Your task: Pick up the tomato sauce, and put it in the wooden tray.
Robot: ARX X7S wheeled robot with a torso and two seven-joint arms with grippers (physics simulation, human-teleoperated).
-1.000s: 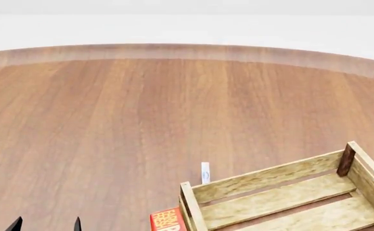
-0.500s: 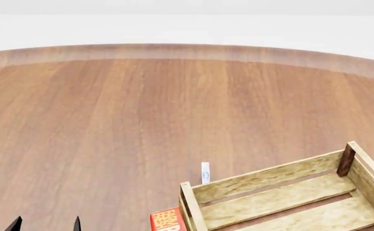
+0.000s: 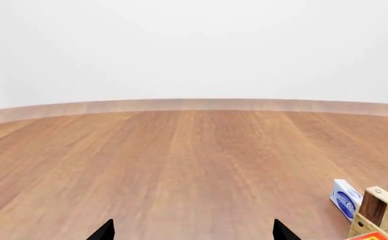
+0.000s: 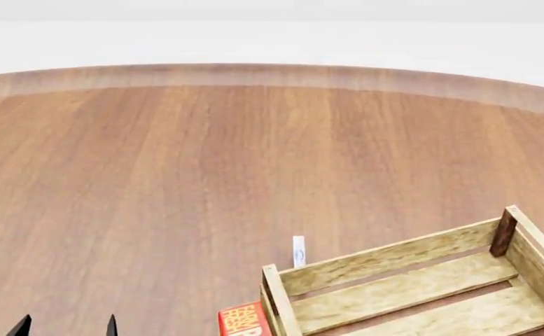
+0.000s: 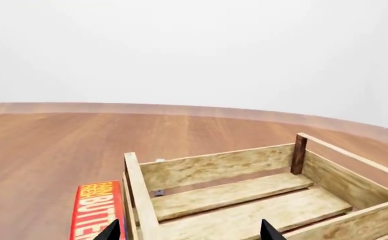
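Bright, even, sourceless light fills all three views; shadows are nearly missing, nothing glares, and everything renders sharp with straight, undistorted edges.

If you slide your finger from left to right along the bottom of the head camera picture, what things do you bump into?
The left gripper's two black fingertips, then the red butter box, then the wooden tray. All of them sit on the wooden table.

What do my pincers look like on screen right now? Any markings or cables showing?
Only fingertips show. Left pincer and right pincer each appear as two plain black, pointed, wedge-shaped tips. No markings, cables or arm links are visible in any view.
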